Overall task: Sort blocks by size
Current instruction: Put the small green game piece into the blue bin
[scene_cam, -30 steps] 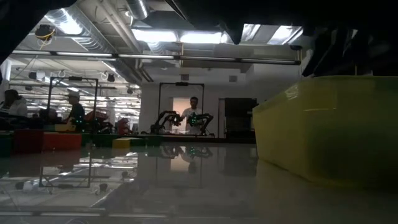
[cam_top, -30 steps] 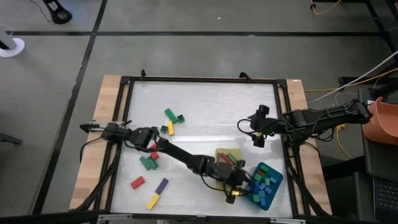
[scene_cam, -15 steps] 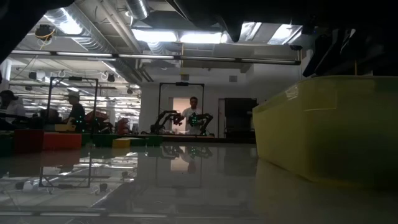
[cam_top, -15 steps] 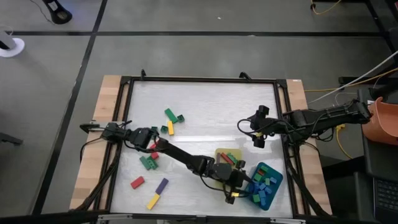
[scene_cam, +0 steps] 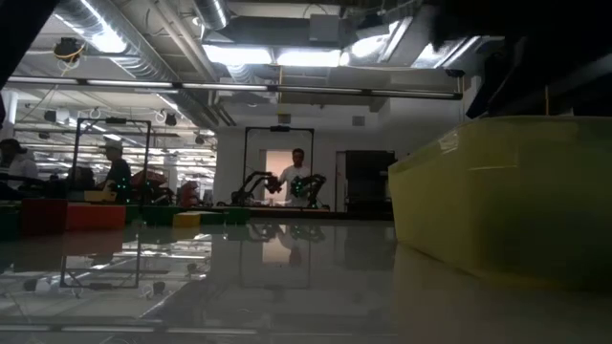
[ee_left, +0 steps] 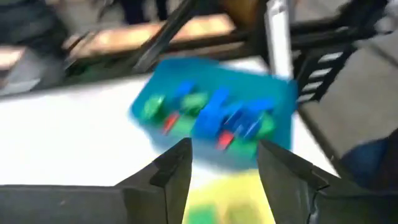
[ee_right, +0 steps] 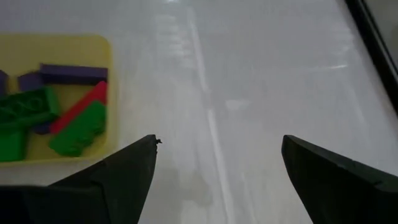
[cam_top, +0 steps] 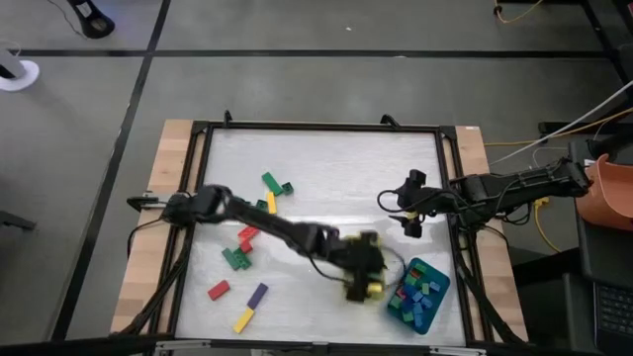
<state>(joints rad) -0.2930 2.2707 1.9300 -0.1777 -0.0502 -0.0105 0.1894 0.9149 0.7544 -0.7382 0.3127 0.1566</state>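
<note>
Your widest open stretch is the far strip of the table (cam_top: 326,158), bare from rail to rail. The left arm (cam_top: 277,229) slants across the middle, blocking the path between the loose blocks (cam_top: 252,242) on the left and the two trays. The teal tray (cam_top: 435,287), heaped with small blocks, fills the near right corner, and the yellow tray (ee_right: 56,46) sits just beside it. The right gripper (cam_top: 406,210) hangs over bare table near the right rail, jaws wide.
</note>
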